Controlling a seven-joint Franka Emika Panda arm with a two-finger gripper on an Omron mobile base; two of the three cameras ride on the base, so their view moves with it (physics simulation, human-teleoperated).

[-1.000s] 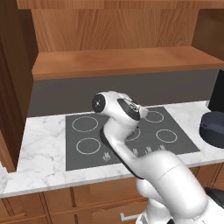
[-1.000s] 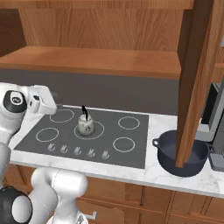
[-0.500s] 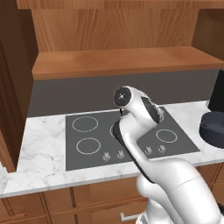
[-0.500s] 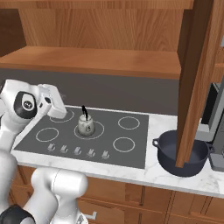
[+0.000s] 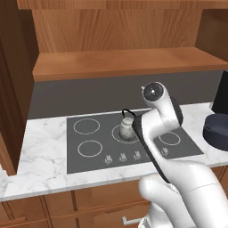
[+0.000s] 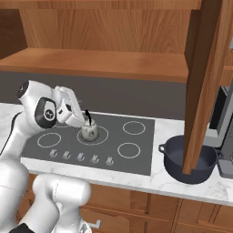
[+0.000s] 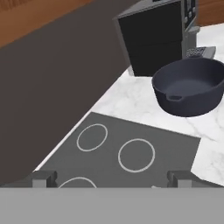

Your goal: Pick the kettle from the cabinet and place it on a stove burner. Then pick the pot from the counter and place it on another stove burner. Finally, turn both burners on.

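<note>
The small silvery kettle [image 5: 127, 128] [image 6: 89, 131] stands upright on the centre burner of the dark cooktop [image 5: 89, 133]. The wide dark blue-grey pot [image 5: 217, 131] [image 6: 188, 159] [image 7: 190, 85] sits on the white marble counter [image 5: 40, 156] to the right of the cooktop. My gripper [image 6: 78, 119] [image 7: 113, 179] hovers above the cooktop just left of the kettle, open and holding nothing. Its fingertips [image 7: 43, 178] point across the right burners toward the pot. The brown cabinet's shelf board [image 5: 124, 62] runs above the stove.
A black appliance [image 7: 155, 37] [image 5: 221, 91] stands behind the pot. An open cabinet door [image 6: 205, 82] hangs in front of the pot in the right base view. Several knobs [image 5: 122, 156] line the cooktop's front edge. The other burners [image 7: 136, 155] are bare.
The arm has swung from the left side of the cooktop toward the right. The kettle now shows beside it in the left base view. Kettle and pot have not moved; the jaws stayed open.
</note>
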